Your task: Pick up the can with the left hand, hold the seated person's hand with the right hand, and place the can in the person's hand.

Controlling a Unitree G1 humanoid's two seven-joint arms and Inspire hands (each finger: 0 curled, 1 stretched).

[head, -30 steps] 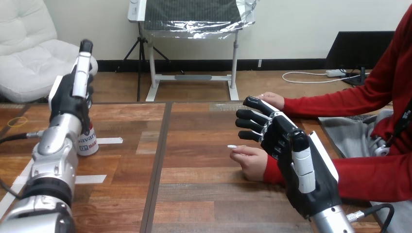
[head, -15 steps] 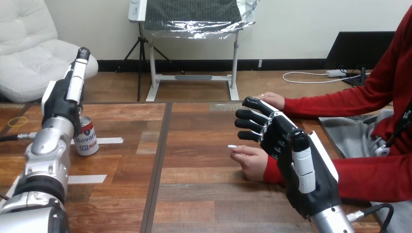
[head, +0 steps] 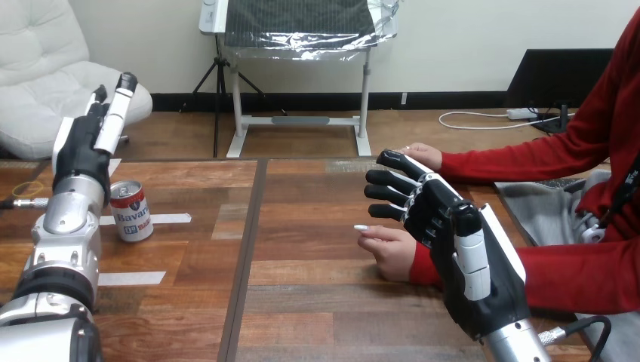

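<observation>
Head view: the wooden desk (head: 302, 302) fills the lower two thirds of the frame. At lower right, the right arm rises from the bottom edge and ends in the right hand (head: 438, 215), right of centre. Its fingers (head: 389, 181) are spread wide and only slightly bent, pointing toward the left of the frame, and they grip nothing. This hand sits above and just right of the person's hand at centre (head: 389, 253), which rests on the desk loosely closed, with one finger pointing left. Whether the two touch cannot be told; no robot finger is curled round the person's hand.

Along the left edge, the left arm runs up from the lower left corner to the left hand (head: 79, 151) in the upper left. Its fingers (head: 117, 113) are straight and point up and away, holding nothing.

The person's other hand (head: 424, 154) lies flat at the desk's far edge, just beyond the right hand's fingertips.

The can (head: 131, 211) stands upright on the desk at middle left, just right of the left forearm and below the left hand, not grasped. A white tape strip (head: 170, 219) lies just right of the can, and another tape strip (head: 132, 277) lies below it. A yellow rubber band (head: 26, 188) lies at the far left edge.
</observation>
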